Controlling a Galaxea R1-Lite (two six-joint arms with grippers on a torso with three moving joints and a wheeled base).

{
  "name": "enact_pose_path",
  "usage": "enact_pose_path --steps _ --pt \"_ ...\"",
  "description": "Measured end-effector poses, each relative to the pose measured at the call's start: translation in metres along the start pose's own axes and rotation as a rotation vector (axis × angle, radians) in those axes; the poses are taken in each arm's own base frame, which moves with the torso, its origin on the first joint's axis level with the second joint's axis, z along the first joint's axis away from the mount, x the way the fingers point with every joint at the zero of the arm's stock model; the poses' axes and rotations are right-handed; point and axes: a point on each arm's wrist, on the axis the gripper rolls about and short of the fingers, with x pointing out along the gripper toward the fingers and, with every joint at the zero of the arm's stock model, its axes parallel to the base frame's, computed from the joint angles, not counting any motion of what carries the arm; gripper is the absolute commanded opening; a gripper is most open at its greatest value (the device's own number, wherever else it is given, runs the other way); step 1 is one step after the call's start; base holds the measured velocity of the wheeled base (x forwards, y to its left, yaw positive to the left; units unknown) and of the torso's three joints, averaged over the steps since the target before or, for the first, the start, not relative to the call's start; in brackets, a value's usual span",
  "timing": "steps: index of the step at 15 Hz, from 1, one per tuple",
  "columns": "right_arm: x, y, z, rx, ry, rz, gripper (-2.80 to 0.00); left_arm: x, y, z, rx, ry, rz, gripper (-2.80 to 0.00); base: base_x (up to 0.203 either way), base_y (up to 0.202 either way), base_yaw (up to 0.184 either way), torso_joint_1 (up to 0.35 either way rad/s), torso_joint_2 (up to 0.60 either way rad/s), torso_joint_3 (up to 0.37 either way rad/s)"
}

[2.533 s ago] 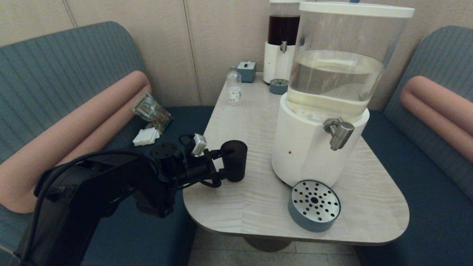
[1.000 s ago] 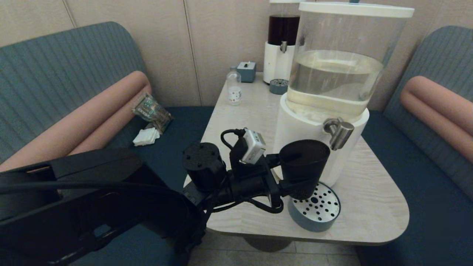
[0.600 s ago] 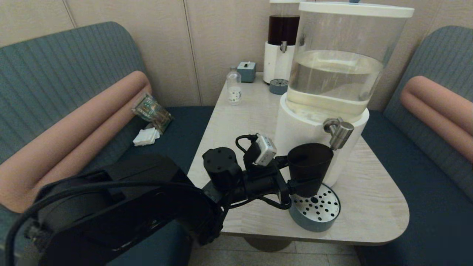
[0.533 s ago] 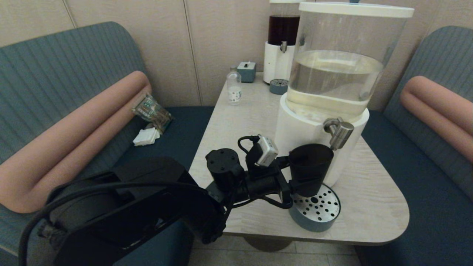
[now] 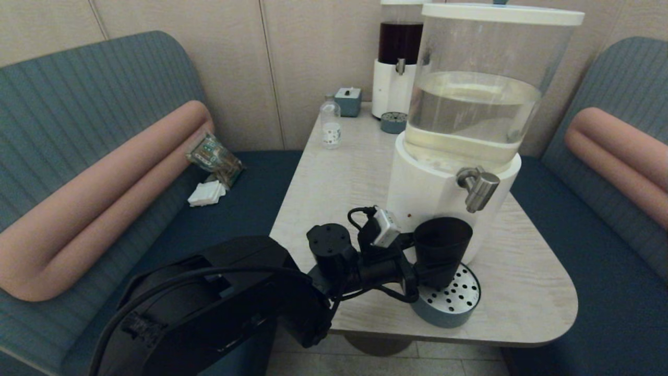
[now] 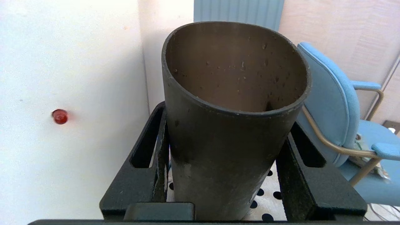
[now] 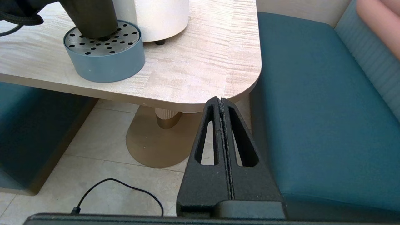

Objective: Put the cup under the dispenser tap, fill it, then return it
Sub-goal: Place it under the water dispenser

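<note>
The matte black cup stands upright with its base on the perforated drip tray; its inside looks empty. My left gripper is shut on the cup's lower half, one finger on each side of it. The brushed-steel dispenser tap juts from the white dispenser base, just above and slightly right of the cup's rim. In the right wrist view the cup meets the tray. My right gripper is parked low beside the table's near corner, shut and empty.
The clear tank of pale liquid towers over the table. A dark-liquid dispenser, a small tray, a blue box and a clear bottle stand at the back. Benches flank the table.
My left arm carried the cup from the table's left side up to the drip tray, then lowered it slightly onto the tray.
</note>
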Motion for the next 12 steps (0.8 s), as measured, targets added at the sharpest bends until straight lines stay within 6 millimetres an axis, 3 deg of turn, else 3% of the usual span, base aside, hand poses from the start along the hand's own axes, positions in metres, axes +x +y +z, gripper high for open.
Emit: enact_pose_path --steps 6,7,8,12 --pt "0.000 0.000 0.000 0.001 0.000 0.000 -2.80 0.006 -0.009 -0.007 -0.016 0.010 -0.023 -2.80 0.000 0.000 0.000 0.000 0.00 0.000" --pt "0.000 0.000 0.000 0.000 0.000 0.000 -2.80 0.006 -0.010 -0.008 -0.017 0.012 -0.024 -0.18 0.000 0.000 0.000 0.000 0.00 0.000" --pt "0.000 0.000 0.000 0.000 0.000 0.000 -2.80 0.006 -0.011 -0.009 -0.017 0.013 -0.025 0.00 0.000 0.000 0.000 0.000 0.00 0.000" --pt "0.000 0.000 0.000 0.000 0.000 0.000 -2.80 0.005 -0.011 -0.017 -0.024 0.034 -0.023 0.00 0.000 0.000 0.000 0.000 0.00 0.000"
